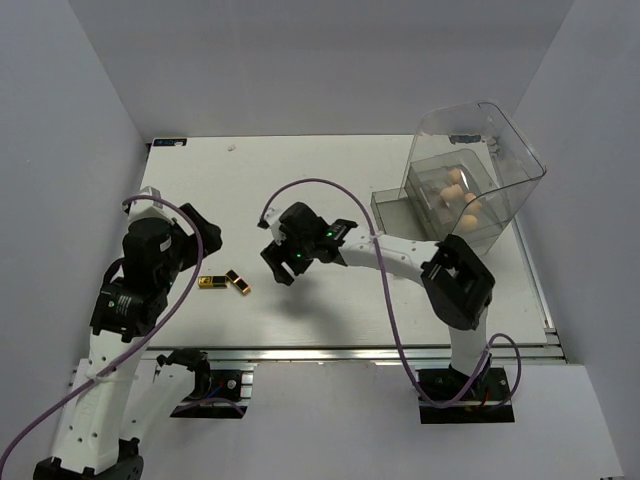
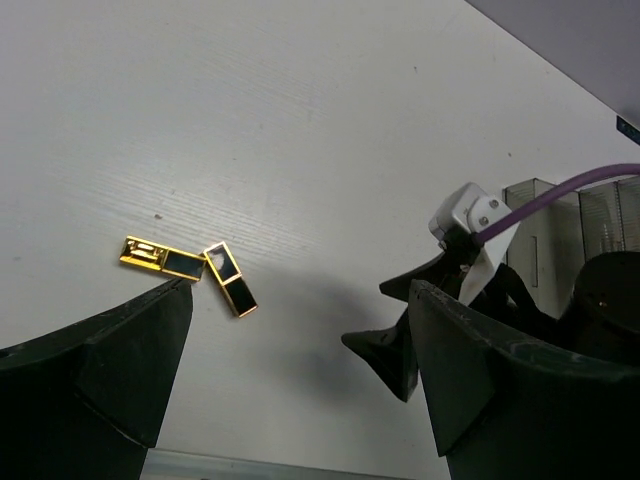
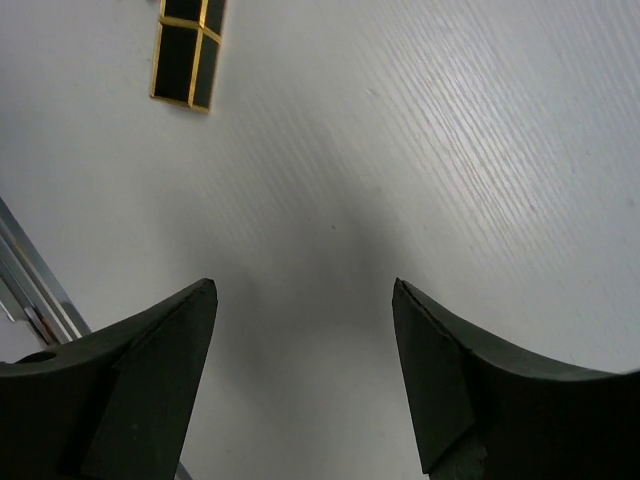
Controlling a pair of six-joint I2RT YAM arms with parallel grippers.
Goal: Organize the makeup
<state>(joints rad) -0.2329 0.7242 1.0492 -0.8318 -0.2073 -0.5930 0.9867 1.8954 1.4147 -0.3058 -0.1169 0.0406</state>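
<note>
Two small gold-and-dark lipstick tubes (image 1: 210, 283) (image 1: 238, 284) lie flat on the white desk (image 1: 300, 170), near its front edge and left of centre. In the left wrist view, the tubes (image 2: 162, 259) (image 2: 231, 279) meet at one end and form a shallow V. The longer one lies nearly level and the shorter one is angled down to the right.

Left gripper (image 1: 200, 228) (image 2: 300, 380): I see both fingers spread wide with nothing between them. It hangs over the desk just left of the tubes.

Right gripper (image 1: 279, 266) (image 3: 305, 370): fingers apart, with only bare desk and shadow between them. It sits just right of the tubes without touching them. One tube (image 3: 190, 50) shows at the top left of its wrist view, well outside the fingers.

Far right of the desk: large clear plastic drawer box (image 1: 520, 160), with one drawer (image 1: 390, 212) pulled out toward the left. Small peach egg-shaped sponges (image 1: 455, 190) are inside the box. I cannot count them reliably through the plastic, and I cannot make out what is in the open drawer.
</note>
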